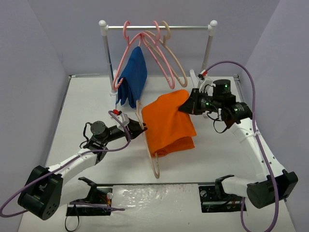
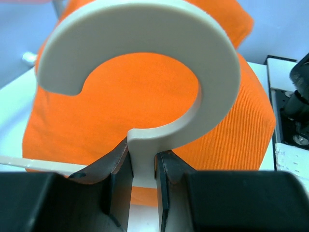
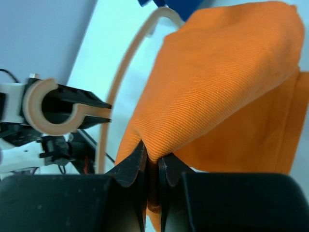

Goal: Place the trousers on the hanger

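The orange trousers (image 1: 169, 126) are held up folded above the table, draped across the cream-beige hanger (image 1: 155, 166), whose right side is hidden under them. My left gripper (image 1: 136, 128) is shut on the hanger's neck just below the hook. In the left wrist view the hook (image 2: 193, 43) curves above my left gripper (image 2: 143, 162), with the trousers (image 2: 145, 96) behind. My right gripper (image 1: 186, 107) is shut on a fold at the trousers' far right corner. In the right wrist view my right gripper (image 3: 151, 162) pinches the trousers (image 3: 227, 72), and the hanger's arm (image 3: 120, 77) shows at the left.
A white clothes rack (image 1: 159, 27) stands at the back of the table. It carries pink hangers (image 1: 153, 48), one beige hanger (image 1: 179, 72) and a dark blue garment (image 1: 133, 77) hung at the left. Grey walls close in the table (image 1: 82, 111) on both sides.
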